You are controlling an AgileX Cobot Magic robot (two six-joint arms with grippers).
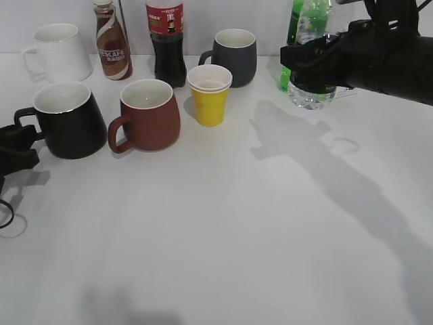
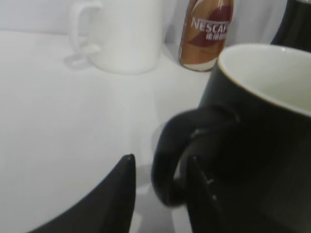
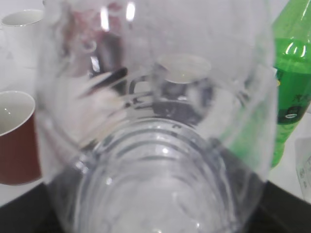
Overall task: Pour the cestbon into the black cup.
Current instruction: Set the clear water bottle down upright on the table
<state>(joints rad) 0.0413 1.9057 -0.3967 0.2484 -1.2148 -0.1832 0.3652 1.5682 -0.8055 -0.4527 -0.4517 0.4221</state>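
On my right arm, the gripper is clamped around the cestbon at the back right of the table; the bottle looks lifted clear of the surface, though from the exterior view I can't be sure its base is off. In the right wrist view the clear ribbed bottle fills almost the whole picture, with the dark jaws showing at the bottom corners on both sides of it. A green soda bottle stands just behind it. The black cup sits at the left of the table, well apart from the bottle, with its handle turned toward my left gripper. In the left wrist view the left gripper has its fingers spread, one finger outside the handle and the other behind it near the cup wall. They are not pinching it. Beside the black cup stands a red mug, then a yellow paper cup and a grey mug. A white mug, a Nescafe bottle and a cola bottle line the back.
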